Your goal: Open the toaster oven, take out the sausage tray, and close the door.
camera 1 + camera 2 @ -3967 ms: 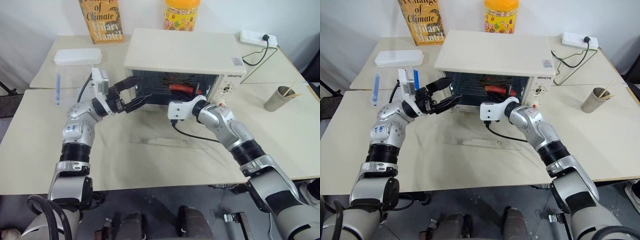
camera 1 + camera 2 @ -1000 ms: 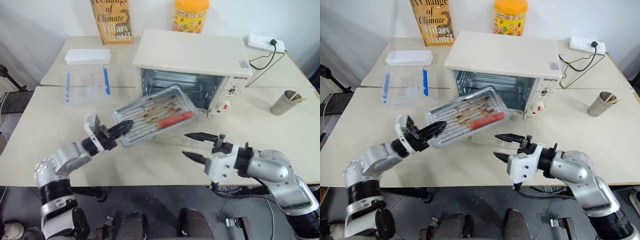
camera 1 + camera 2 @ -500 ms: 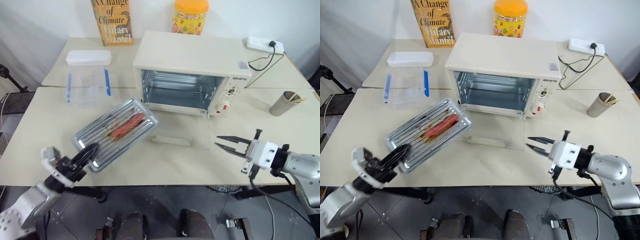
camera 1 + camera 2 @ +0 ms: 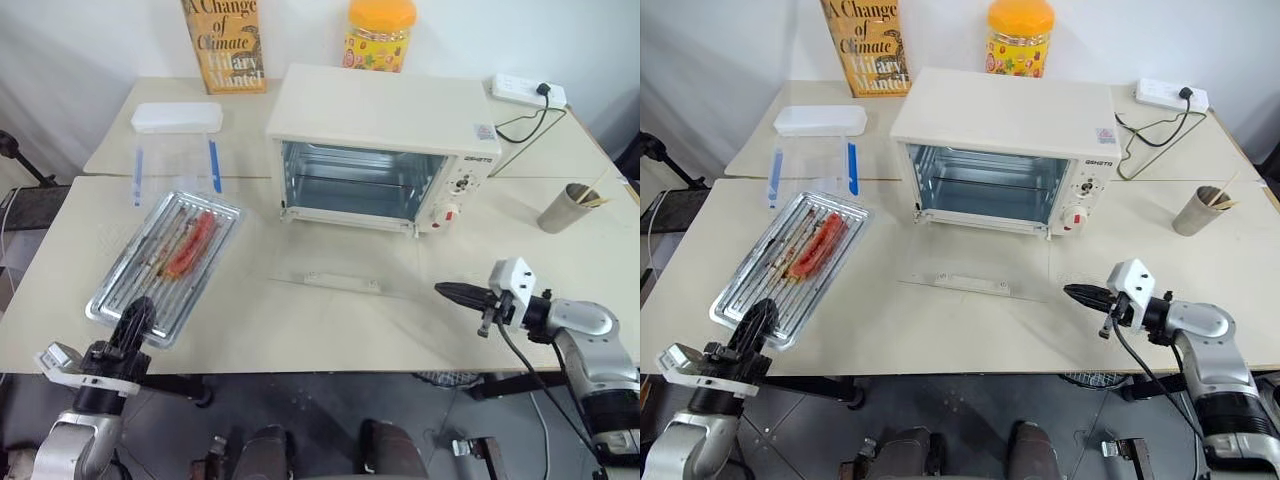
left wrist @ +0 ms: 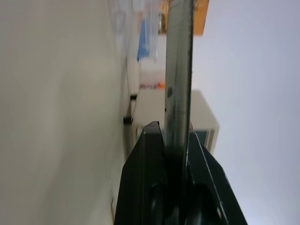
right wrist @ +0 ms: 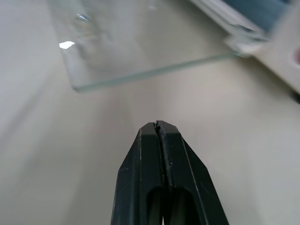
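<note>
The cream-white toaster oven (image 4: 385,120) stands at the back middle of the table, empty inside. Its glass door (image 4: 345,262) lies open, flat on the table, with the bar handle (image 4: 343,283) toward me. The silvery sausage tray (image 4: 165,262) sits low over the table's left side with a red sausage (image 4: 190,245) on it. My left gripper (image 4: 135,318) is shut on the tray's near rim, seen edge-on as the rim (image 5: 180,70) in the left wrist view. My right gripper (image 4: 450,292) is shut and empty, low over the table right of the door, pointing at the door's corner (image 6: 140,70).
A clear plastic box with blue clips (image 4: 175,150) stands behind the tray. At the back are a book (image 4: 225,45) and an orange-lidded jar (image 4: 378,35). A power strip (image 4: 527,90) and a cup with sticks (image 4: 562,207) are on the right.
My left gripper has swung the tray from in front of the oven down to the table's left. My right gripper has moved right, rolled and shut.
</note>
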Controlling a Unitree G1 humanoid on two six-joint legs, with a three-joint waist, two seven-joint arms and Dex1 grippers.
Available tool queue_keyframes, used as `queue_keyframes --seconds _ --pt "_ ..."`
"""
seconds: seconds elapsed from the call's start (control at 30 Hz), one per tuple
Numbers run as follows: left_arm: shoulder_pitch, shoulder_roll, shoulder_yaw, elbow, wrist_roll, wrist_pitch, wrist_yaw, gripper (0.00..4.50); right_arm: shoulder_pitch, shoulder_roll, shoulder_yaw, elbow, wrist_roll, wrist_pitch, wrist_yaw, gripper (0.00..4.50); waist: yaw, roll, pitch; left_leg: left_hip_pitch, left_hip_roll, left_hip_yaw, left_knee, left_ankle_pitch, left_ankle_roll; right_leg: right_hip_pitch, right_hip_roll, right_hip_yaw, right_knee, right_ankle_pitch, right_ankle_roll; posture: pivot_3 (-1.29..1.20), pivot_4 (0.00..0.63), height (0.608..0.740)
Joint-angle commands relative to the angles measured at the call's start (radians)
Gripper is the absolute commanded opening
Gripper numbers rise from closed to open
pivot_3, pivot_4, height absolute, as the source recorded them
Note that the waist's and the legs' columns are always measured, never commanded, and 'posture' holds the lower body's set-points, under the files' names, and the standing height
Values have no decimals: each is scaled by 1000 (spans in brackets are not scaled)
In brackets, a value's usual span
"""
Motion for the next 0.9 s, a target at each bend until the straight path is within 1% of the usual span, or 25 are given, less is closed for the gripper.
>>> queue_keyframes --seconds 0.03,0.17,0.3,0.47,0.57,0.77,0.87,0.9 --pt "-6 13 28 -36 -33 -16 14 0 -46 12 7 18 27 32 71 37 -1 0 0 0 0 0 0 0 0 0 0 0 0 0 0 0 150 740" --pt "-29 13 29 -43 -33 -27 33 0 -105 41 1 41 61 94 118 37 0 0 0 0 0 0 0 -1 0 0 1 0 -1 0 0 0 150 740" --pt "-39 1 19 -62 -33 -37 48 0 -119 27 -31 -49 135 233 134 37 1 0 0 -1 1 0 0 -1 0 0 1 0 -1 0 0 0 150 740" --pt "-50 -2 12 -69 -33 -43 59 0 -124 14 -112 -203 227 362 72 37 1 0 0 -1 2 0 0 -2 -1 -1 2 0 -1 0 0 0 150 740" --pt "-50 11 6 -62 -33 -28 50 0 -157 12 -186 -277 306 461 -13 37 2 0 0 -1 2 0 0 -3 -1 -1 2 0 -2 0 0 0 150 740" --pt "-45 31 -3 -50 -33 4 21 0 -183 26 -251 -380 387 576 -129 37 4 0 0 -1 2 0 0 -4 -1 -1 2 0 -2 0 0 0 150 740" --pt "-33 43 -20 -62 -33 21 5 0 -119 8 -254 -472 385 585 -148 37 6 0 0 -2 2 1 0 -4 -1 -2 2 0 -2 0 0 0 150 740" --pt "-24 54 -29 -66 -33 32 -7 0 -92 -3 -252 -496 356 560 -148 37 7 0 0 -2 2 1 0 -4 -1 -2 2 0 -2 0 0 0 150 740"
